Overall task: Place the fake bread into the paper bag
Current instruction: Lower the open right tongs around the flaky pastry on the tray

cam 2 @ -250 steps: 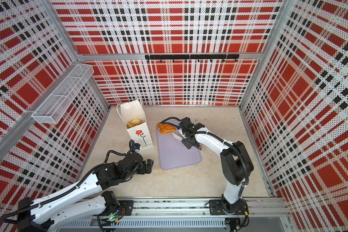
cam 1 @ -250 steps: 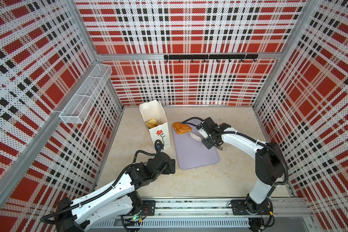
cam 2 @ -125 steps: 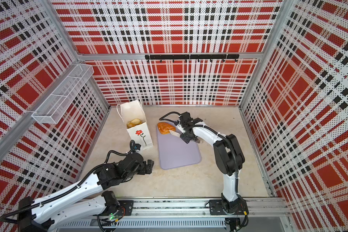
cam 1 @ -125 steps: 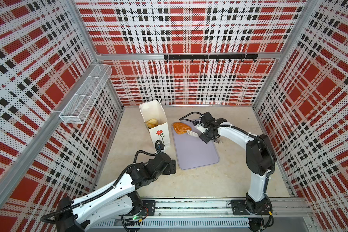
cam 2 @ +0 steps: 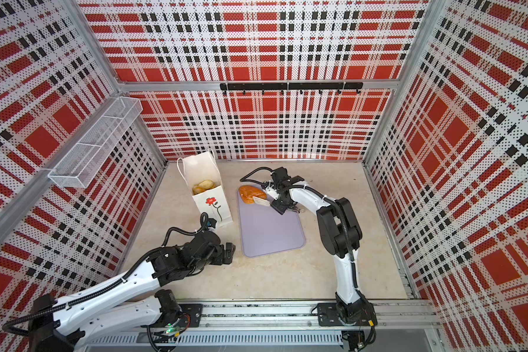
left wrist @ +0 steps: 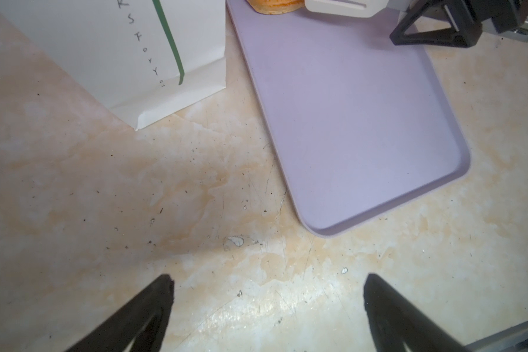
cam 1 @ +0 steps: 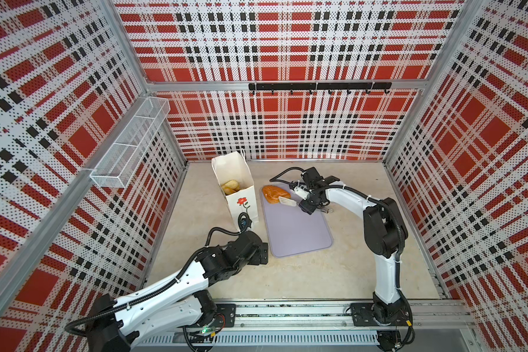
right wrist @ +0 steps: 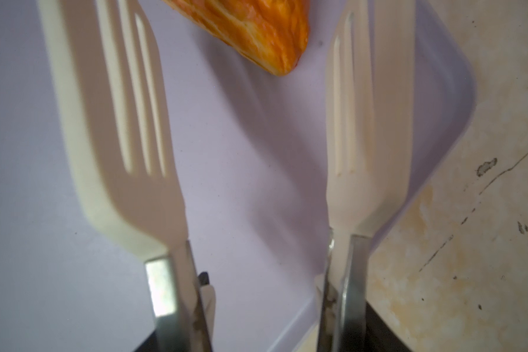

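The space is enclosed on three sides by perforated walls [cam 1: 287, 45] printed in red, black and white plaid and held in aluminium frame posts [cam 1: 125, 45]. A white wire basket [cam 1: 128, 149] is mounted on the left wall, and a black hook rail [cam 1: 317, 86] is fixed across the back. The beige, marbled tabletop [cam 1: 317, 274] is scuffed and evenly lit.
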Tool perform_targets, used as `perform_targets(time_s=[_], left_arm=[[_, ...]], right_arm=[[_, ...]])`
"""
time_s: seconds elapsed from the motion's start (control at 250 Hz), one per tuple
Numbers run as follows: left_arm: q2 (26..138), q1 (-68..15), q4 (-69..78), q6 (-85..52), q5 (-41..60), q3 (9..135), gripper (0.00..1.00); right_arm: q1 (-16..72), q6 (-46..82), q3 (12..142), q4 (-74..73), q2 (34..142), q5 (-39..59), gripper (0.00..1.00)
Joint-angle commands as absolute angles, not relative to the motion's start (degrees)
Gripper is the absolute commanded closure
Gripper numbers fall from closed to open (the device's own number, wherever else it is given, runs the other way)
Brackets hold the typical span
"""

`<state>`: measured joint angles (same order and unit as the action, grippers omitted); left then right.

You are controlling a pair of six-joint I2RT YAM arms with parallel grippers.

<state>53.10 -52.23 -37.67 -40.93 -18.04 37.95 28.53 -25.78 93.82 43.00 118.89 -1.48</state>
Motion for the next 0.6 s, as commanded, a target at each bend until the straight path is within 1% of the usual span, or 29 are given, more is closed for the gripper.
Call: perform_targets(time_s=[0.0, 0.124, 0.248, 0.596], left_arm=[[53.1, -52.1, -36.6, -41.4, -18.1, 37.6, 0.01], [52.9, -52.1, -36.6, -41.5, -18.2, 37.5, 0.01], [52.8, -52.2, -36.5, -41.5, -18.2, 37.4, 0.01], [51.7, -52.9, -36.3, -41.9, -18.6, 36.7, 0.01]], right_arm=[[28.4, -27.4, 96.2, 42.4, 120.0, 1.5, 0.39], [28.5, -26.8, 97.4, 45.9, 120.1, 4.7, 0.42], [29.1, -26.8, 95.5, 47.2, 118.4, 5.4, 0.43], [32.2, -23.0, 88.9, 49.6, 112.5, 1.7, 0.45]])
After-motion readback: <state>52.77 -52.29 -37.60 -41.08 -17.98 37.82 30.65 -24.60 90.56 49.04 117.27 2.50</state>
